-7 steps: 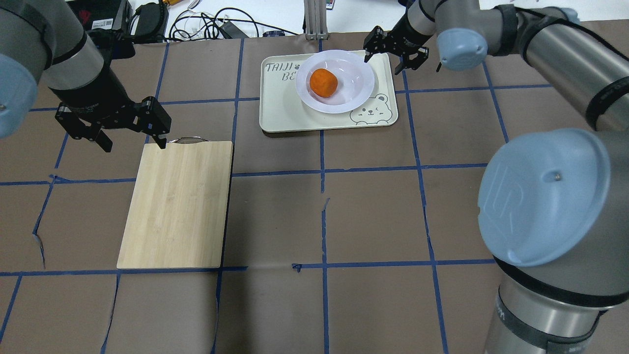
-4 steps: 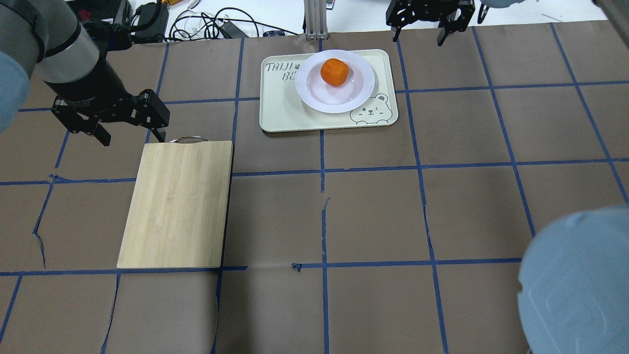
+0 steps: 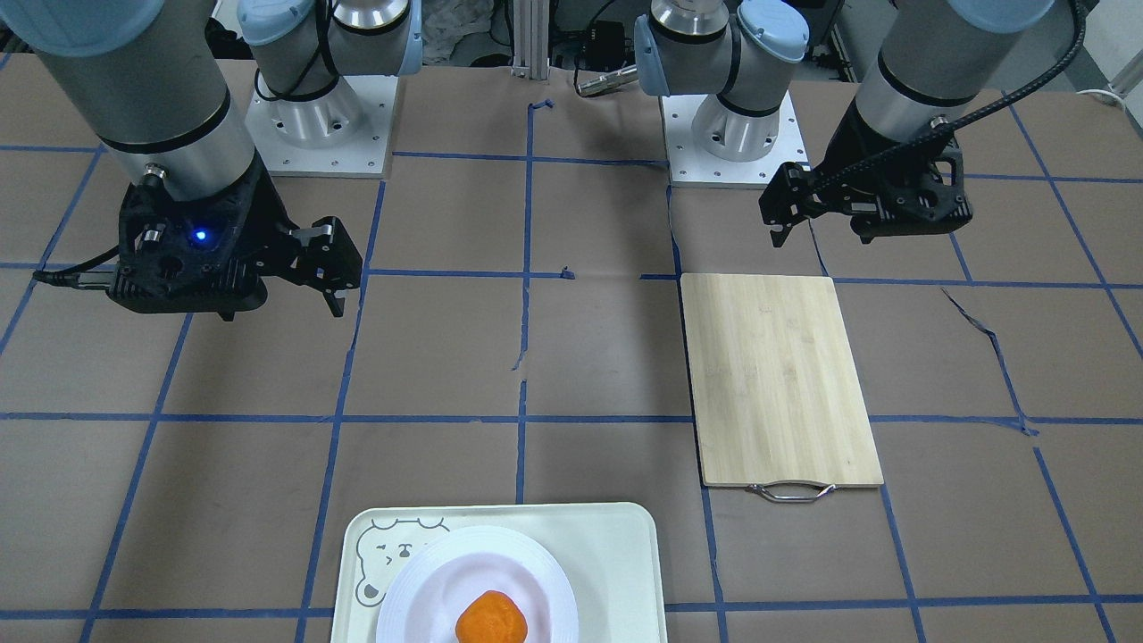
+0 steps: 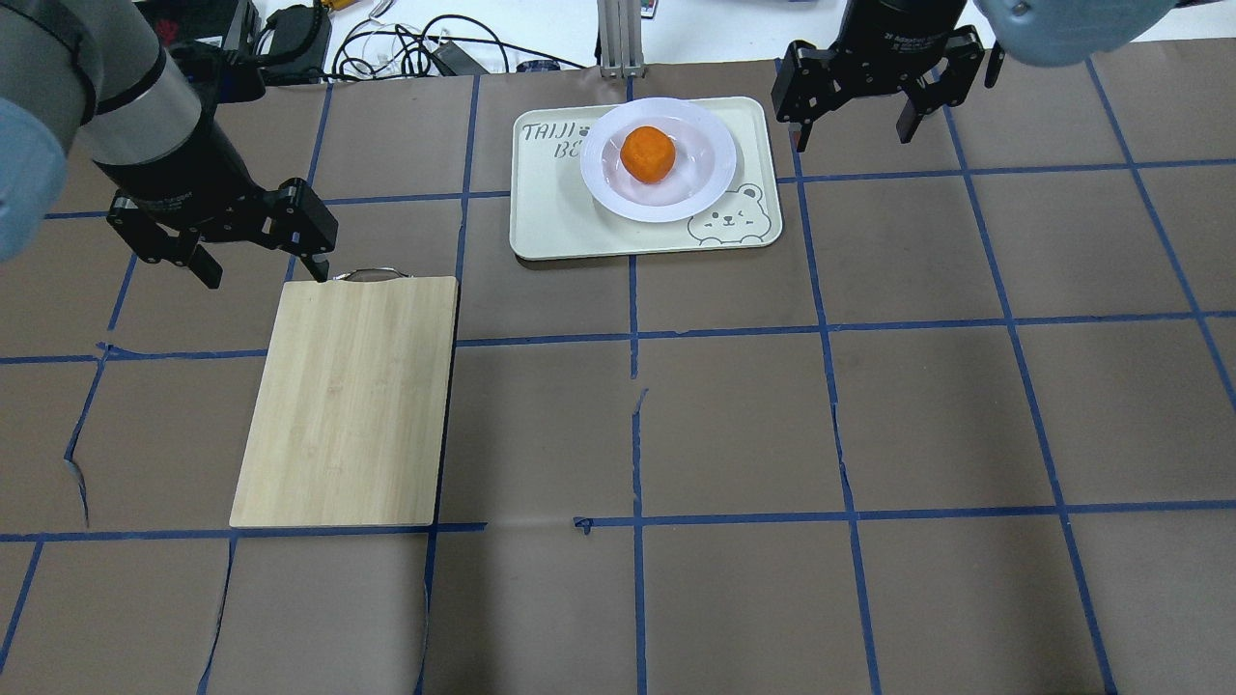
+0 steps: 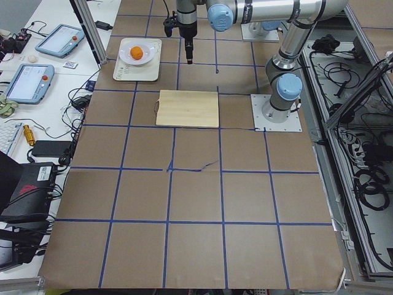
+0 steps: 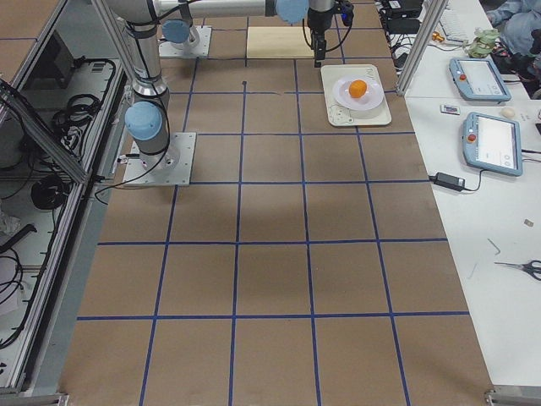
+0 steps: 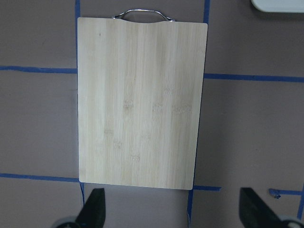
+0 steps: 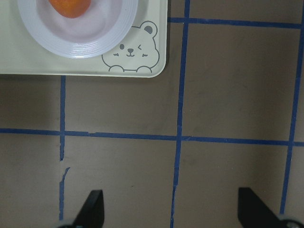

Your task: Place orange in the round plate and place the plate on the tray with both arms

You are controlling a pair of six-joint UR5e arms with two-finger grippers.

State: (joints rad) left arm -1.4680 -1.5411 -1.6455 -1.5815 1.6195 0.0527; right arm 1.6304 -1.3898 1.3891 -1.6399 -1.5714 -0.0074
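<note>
The orange (image 4: 647,154) lies in the sunken centre of the white round plate (image 4: 618,200). The plate rests on the cream tray (image 4: 550,227) with the bear face, at the table's far middle. My right gripper (image 4: 852,130) hovers open out from the tray's near right corner, touching nothing. In the right wrist view the open gripper (image 8: 171,211) sits over bare table, with the orange (image 8: 69,7), plate (image 8: 95,45) and tray (image 8: 142,66) at the upper left. My left gripper (image 4: 263,272) hangs open and empty by the cutting board's near end.
A bamboo cutting board (image 4: 348,401) with a metal handle (image 4: 372,274) lies on the left half of the table; the left wrist view has it whole (image 7: 142,99). Brown paper with blue tape lines covers the table. Cables and devices lie past the far edge.
The right gripper has drawn away from the plate's rim and now hangs out from the tray's near right corner. The orange rolled about inside the plate. The left gripper has barely shifted.
</note>
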